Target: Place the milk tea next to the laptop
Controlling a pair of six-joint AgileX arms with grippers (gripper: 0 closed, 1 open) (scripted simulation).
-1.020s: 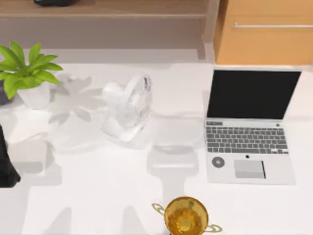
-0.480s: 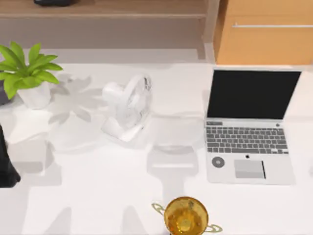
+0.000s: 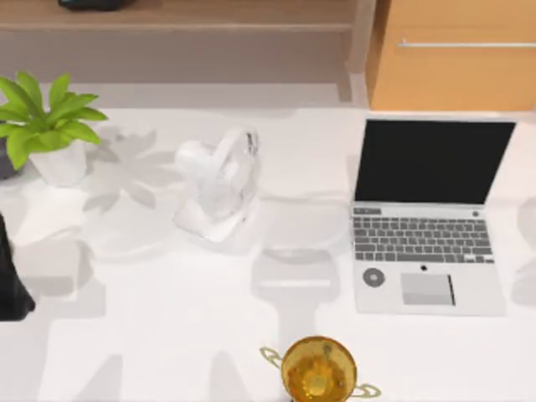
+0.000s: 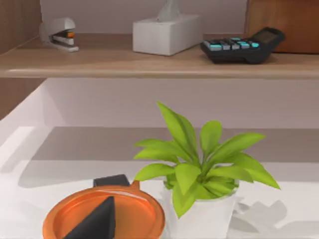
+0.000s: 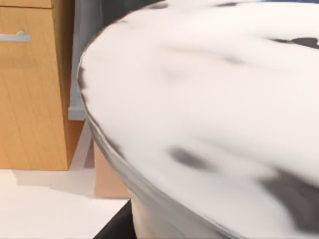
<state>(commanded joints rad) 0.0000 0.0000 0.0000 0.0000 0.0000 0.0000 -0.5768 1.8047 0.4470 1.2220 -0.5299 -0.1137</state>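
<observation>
The laptop point(image 3: 429, 219) is set open at the table's point(image 3: 151, 335) right; a fan point(image 3: 219, 182), plant point(image 3: 46, 126) and gold trophy point(image 3: 318, 368) are placed left of it; the milk tea point(image 5: 209, 114) is seen close against the right wrist camera; its grip cannot be told.

Colours on the white table point(image 3: 167, 335)

Laptop point(image 3: 427, 226): silver-grey, black screen. Fan point(image 3: 219, 184): white. Plant point(image 3: 42, 113): green leaves, white pot. Trophy point(image 3: 318, 370): gold. Cabinet point(image 3: 456, 59): orange wood.

plant point(image 3: 46, 113) left | fan point(image 3: 219, 180) centre | trophy point(image 3: 318, 370) front edge
</observation>
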